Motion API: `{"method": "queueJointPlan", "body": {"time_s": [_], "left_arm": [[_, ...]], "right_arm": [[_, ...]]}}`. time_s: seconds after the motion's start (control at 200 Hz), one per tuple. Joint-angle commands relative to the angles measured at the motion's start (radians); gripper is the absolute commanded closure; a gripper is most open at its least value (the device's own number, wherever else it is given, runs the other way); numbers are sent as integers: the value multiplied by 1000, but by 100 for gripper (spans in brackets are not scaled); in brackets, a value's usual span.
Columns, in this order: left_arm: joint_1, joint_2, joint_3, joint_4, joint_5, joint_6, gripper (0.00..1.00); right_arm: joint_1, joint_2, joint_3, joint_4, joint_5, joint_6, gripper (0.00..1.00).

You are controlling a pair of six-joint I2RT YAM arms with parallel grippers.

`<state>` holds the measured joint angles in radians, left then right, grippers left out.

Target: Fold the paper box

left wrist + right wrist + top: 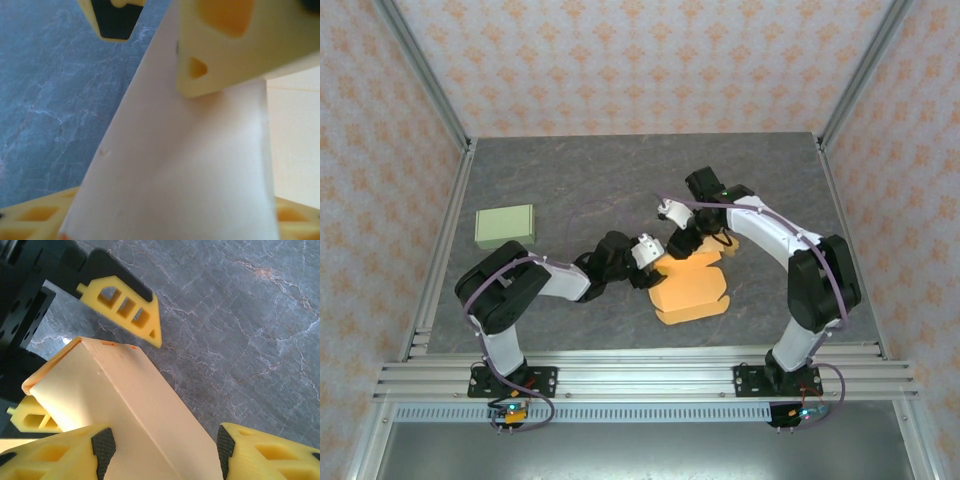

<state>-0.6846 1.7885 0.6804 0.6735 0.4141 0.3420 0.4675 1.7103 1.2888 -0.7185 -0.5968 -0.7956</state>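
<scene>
Folding target: orange paper box (pixel 692 290) on grey table (pixel 570 190).
Left gripper (pixel 660 263): jaws part open, straddling box end, not clamped.
Right gripper (pixel 162 442): part open, straddling box panel.

Grey marbled table (pixel 620 180); orange paper box (pixel 692 290) mid-table; green box (pixel 505 226) far left.

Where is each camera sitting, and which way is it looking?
Top external: above and behind the arms, looking down at the table, orange paper box and green box; left arm, right arm show.
Left wrist: on the left arm, close on the paper box; left fingers at the bottom corners.
Right wrist: on the right arm, looking down along the box; right fingers at the bottom.
Shared: both wrist views catch the box and the other arm's fingers.
</scene>
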Motion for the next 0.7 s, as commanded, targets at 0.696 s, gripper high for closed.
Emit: {"method": "queueJointPlan", "body": {"time_s": [0.696], "left_arm": [[22,-138,-63,54,43,-67,73]], "right_arm": [[-68,-386,-358,571,-244,151,29]]}}
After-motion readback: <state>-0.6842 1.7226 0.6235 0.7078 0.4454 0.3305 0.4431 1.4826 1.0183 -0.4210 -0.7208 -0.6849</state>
